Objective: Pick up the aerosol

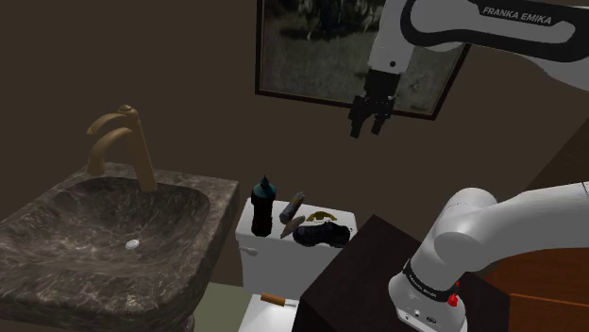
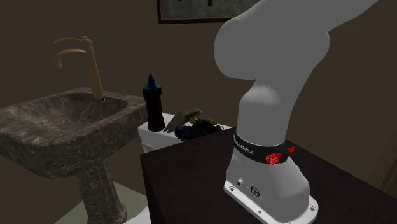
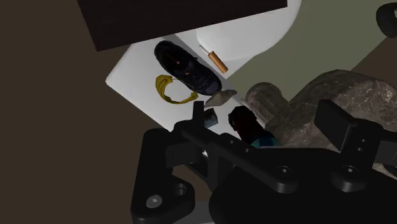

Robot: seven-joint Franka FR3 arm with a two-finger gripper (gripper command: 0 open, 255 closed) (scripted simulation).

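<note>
Five things share the top of the white toilet tank [image 1: 257, 259], and the one I want is the aerosol [image 1: 264, 202]. It is a small grey-blue can, lying next to the upright black bottle at the end of the tank nearest the sink [image 1: 94, 292]. Beside it lie a brownish piece [image 1: 293, 213], a yellow curved object [image 1: 322, 216] and a black shoe-like lump [image 1: 319, 233]. The brownish piece is the closest to the can; I cannot tell whether the two touch.

I judge this to be the approach step, with no grasp begun. The gripper [image 1: 370, 123] hangs high over the tank, well above the can and in front of the framed picture [image 1: 311, 47]. Its fingers stand spread with nothing between them.

As I read it, the next move is to bring the hand over the can. From there I would descend with the fingers either side of its body and close on it. I would turn the fingers so neither comes down on the brownish piece.

As for containers, the sink's dark marbled basin holds nothing I can see but its pale drain [image 1: 132, 243]. Below the tank, a small brown cylinder [image 1: 272, 299] lies on the toilet's white lid [image 1: 269, 321].
</note>
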